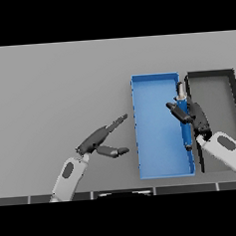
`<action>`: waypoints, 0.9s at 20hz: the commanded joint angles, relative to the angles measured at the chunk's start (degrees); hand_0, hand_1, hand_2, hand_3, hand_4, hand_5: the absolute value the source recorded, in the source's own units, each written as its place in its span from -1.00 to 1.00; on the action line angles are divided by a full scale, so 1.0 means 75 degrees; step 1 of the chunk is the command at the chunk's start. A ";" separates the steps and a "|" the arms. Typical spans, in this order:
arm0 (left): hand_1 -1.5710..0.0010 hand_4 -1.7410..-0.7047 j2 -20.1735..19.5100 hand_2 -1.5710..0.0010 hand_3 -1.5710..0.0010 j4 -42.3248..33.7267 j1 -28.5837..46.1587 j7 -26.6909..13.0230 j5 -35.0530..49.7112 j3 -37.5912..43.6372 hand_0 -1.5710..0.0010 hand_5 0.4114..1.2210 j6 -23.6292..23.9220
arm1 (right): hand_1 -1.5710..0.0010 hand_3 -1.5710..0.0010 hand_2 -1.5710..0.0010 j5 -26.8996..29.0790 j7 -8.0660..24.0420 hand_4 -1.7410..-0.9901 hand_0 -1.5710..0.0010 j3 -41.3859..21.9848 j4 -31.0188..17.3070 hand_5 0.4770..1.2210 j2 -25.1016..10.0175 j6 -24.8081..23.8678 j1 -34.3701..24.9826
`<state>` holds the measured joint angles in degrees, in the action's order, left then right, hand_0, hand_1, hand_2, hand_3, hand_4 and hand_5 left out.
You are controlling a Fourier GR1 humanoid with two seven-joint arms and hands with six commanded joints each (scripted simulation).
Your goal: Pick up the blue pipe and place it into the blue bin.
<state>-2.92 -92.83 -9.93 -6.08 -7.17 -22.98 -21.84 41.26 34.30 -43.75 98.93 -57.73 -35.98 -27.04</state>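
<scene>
- At right of frame, right hand [193, 115] curled round blue pipe [185, 130] inside blue bin [158, 127], beside black bin [212, 83]
- Lower left, left hand [99, 141] idle, fingers straight

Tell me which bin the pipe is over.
The blue bin, left of the dark grey bin; the right hand holds the blue pipe along its right wall.

left hand [97, 139] open, right hand [193, 115] clenched

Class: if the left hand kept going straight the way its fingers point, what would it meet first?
Probably the blue bin: the left hand points up and right toward the bin's left wall. Height is unclear, so it might pass over the rim.
</scene>
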 commanded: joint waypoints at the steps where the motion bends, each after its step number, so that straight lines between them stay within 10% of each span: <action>1: 1.00 0.65 0.0001 1.00 1.00 -0.0030 -0.0040 -0.0061 0.0047 0.0025 1.00 -0.96 -0.0018 | 0.71 0.83 0.71 0.0225 0.0071 0.60 0.69 -0.0345 -0.0118 0.49 -0.0161 0.0106 -0.0134; 10: 1.00 0.65 0.0060 1.00 1.00 0.0023 -0.0141 -0.0135 0.0017 0.0022 1.00 -0.96 0.0014 | 0.96 0.98 0.96 0.1427 0.0087 0.87 0.96 -0.2625 -0.0542 -0.31 -0.0829 0.0130 -0.1642; 18: 1.00 0.65 0.0056 1.00 1.00 0.0154 -0.0035 -0.0013 -0.0196 -0.0068 1.00 -0.95 0.0093 | 0.99 1.00 0.99 0.1645 0.0087 0.91 0.99 -0.3056 -0.0521 -0.51 -0.0796 0.0029 -0.2075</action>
<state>-2.50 -91.67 -10.20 -6.26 -8.65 -23.49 -21.14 53.59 34.95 -66.66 95.02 -63.73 -35.79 -42.62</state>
